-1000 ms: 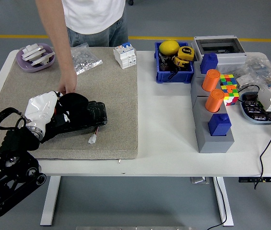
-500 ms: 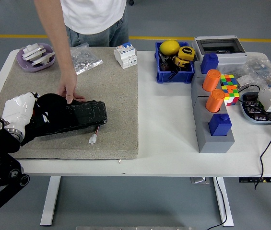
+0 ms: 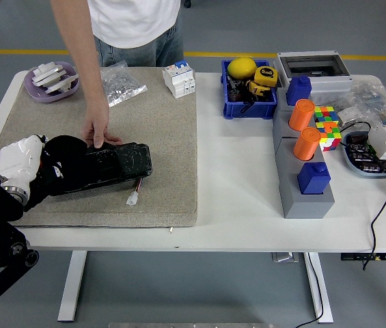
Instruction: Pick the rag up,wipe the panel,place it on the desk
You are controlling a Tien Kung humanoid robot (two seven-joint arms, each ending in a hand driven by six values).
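Since the earlier frame the left hand (image 3: 20,164) has slid a little further left, its white fingers curled on the black rag (image 3: 61,164) at the left end of the glossy black panel (image 3: 114,166); a person's hand (image 3: 100,131) steadies the panel on the beige mat (image 3: 165,137)

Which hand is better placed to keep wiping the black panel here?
Left. The left hand rests on the dark rag at the black panel's left end; no right hand is visible.
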